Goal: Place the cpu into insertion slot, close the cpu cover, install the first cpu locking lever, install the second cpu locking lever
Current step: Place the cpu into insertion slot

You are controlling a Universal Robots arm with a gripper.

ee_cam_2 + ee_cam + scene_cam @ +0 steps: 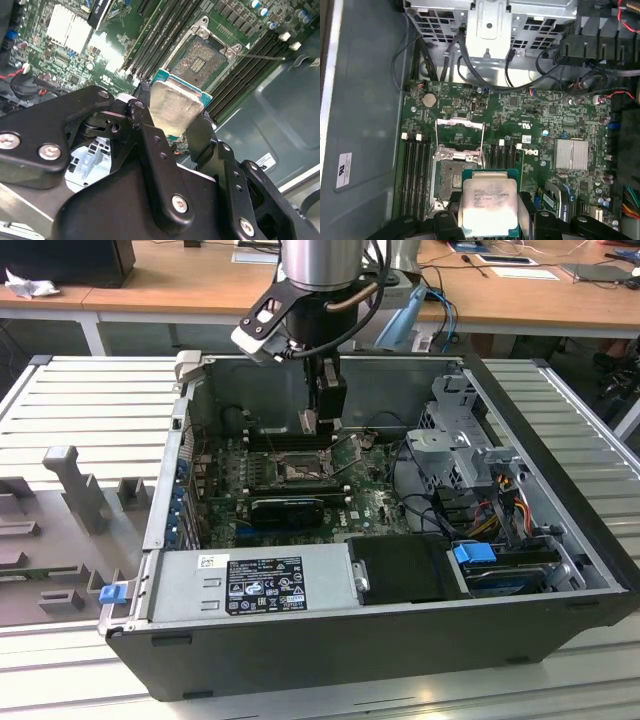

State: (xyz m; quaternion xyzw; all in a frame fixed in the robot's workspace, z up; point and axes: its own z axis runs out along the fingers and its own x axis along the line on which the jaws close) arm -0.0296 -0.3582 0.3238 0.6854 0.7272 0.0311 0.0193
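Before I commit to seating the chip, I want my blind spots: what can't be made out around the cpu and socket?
1. Underside of the cpu: faces away in both wrist views; the gripper covers two edges.
2. Insertion slot: one side hidden behind the cpu in the first wrist view; contacts too small.
3. Cpu tilt: too small to judge in the exterior view.

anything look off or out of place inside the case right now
Nothing stands out. The pincer grips the cpu by two opposite edges, off the insertion slot, whose cpu cover is swung open. No loose or damaged parts show on the motherboard.
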